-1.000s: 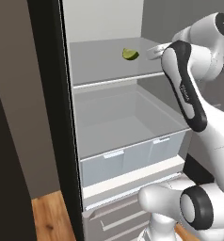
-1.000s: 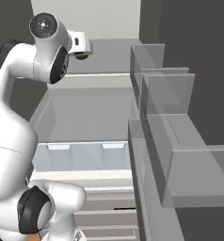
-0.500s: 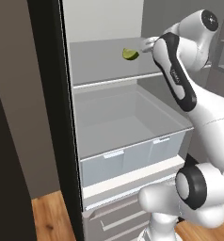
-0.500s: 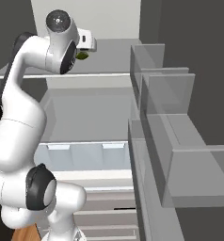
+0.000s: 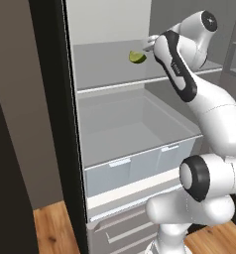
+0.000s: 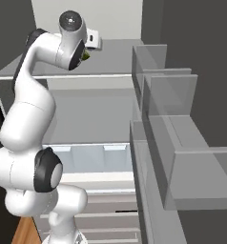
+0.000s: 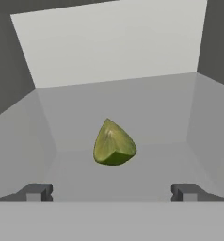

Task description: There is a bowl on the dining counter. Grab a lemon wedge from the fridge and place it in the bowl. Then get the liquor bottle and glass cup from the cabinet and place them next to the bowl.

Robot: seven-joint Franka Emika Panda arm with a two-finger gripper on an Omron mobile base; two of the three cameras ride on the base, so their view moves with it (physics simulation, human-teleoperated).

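Note:
The fridge (image 5: 102, 67) stands open. On its upper shelf lies the lemon wedge (image 5: 137, 57), small and yellow-green, resting alone near the shelf's middle. In the hand view the lemon wedge (image 7: 114, 143) sits just ahead of my gripper (image 7: 111, 193) and centred between the two fingertips (image 7: 36, 192), which stand wide apart and open with nothing between them. From the right base view my hand covers most of the lemon wedge (image 6: 87, 56). The bowl, dining counter, liquor bottle, glass cup and cabinet are out of view.
Below the shelf is a clear crisper drawer (image 5: 140, 163) above lower grey drawers. The open door's clear bins (image 6: 168, 95) stand close on my right. A dark panel (image 5: 48, 99) borders the fridge on the left. The floor (image 5: 50, 223) is wood.
The arm has swung up and forward, bringing the hand over the upper shelf close to the lemon wedge. The wedge has not moved and the jaws stayed wide.

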